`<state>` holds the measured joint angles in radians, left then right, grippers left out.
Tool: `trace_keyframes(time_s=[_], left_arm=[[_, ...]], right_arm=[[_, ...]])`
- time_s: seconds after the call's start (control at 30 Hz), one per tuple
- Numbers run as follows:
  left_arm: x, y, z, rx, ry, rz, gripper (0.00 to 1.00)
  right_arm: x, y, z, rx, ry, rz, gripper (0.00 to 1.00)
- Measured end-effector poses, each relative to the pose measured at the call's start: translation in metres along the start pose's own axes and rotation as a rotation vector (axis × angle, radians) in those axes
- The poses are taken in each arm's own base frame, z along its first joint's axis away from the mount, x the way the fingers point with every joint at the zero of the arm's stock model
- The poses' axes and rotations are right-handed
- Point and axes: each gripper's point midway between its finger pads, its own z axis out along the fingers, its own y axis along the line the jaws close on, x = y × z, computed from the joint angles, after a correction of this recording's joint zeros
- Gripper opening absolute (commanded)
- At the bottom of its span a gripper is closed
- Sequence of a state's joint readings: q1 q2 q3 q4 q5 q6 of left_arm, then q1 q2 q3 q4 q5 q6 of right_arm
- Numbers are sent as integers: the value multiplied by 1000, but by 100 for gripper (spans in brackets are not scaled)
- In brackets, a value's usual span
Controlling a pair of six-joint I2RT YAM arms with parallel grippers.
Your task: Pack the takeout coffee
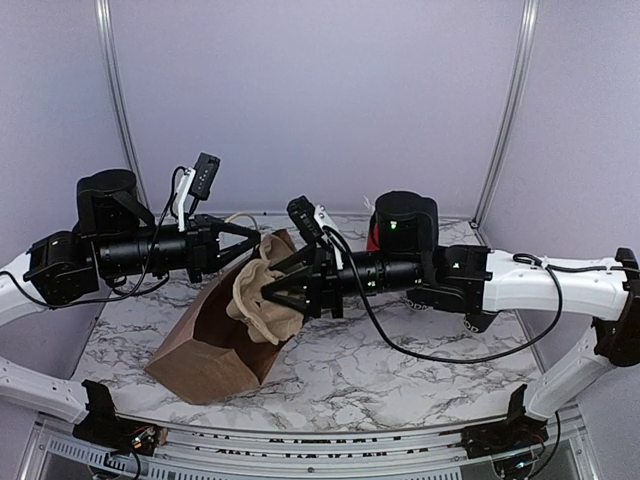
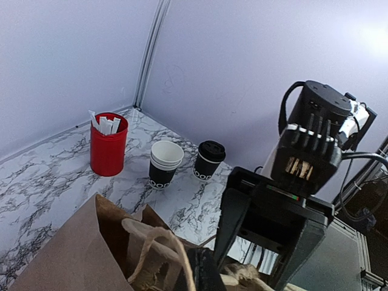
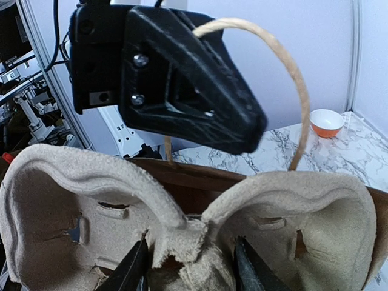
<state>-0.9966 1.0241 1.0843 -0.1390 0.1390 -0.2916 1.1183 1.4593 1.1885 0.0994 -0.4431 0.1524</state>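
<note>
Hidden: takeout coffee (image 2: pixel 209 159) mostly out of sight from overhead, behind the right arm; red cup (image 1: pixel 373 237) only a sliver there; lower part of the cup carrier (image 1: pixel 258 295) down inside the paper bag (image 1: pixel 205 350).
Hard to make out: whether the left hand (image 1: pixel 255 238) grips paper, the twine handle (image 3: pixel 285 66) or nothing at all.
Left hand: pressed together at the bag's top rim, beside the handle loop.
Right hand (image 1: pixel 272 292): pinching the carrier's centre ridge, one finger either side, at the bag's mouth.
Takeout coffee: upright on the counter (image 2: pixel 36 182), lid on, well ahead of the left hand, past the bag, just right of the cup stack (image 2: pixel 165 163), apart from both hands.
Edges: red cup near the wall corner; orange bowl (image 3: pixel 326 122) by the wall, beyond the left hand as the right hand faces it.
Open room: a stretch of marble between the bag's rim and the cups.
</note>
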Motion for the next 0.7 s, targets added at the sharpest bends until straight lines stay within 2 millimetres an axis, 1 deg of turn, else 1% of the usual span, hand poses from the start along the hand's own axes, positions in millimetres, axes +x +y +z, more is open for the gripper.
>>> trace_keyframes(time_s=[0.1, 0.3, 0.4, 0.47, 0.57, 0.7], left_arm=[[0, -9, -2, 42, 5, 2, 0], [1, -20, -4, 97, 12, 6, 0], [1, -25, -4, 122, 11, 8, 0], [0, -29, -4, 140, 9, 10, 0], [0, -37, -3, 174, 10, 9, 0], [3, -46, -1, 213, 17, 10, 0]], right_arm=[[8, -8, -2, 12, 10, 9, 45], [42, -16, -1, 43, 79, 42, 45], [55, -17, 2, 75, 109, 41, 45], [60, -15, 6, 93, 122, 32, 45], [64, -20, 7, 158, 126, 22, 45], [65, -41, 3, 282, 119, 6, 45]])
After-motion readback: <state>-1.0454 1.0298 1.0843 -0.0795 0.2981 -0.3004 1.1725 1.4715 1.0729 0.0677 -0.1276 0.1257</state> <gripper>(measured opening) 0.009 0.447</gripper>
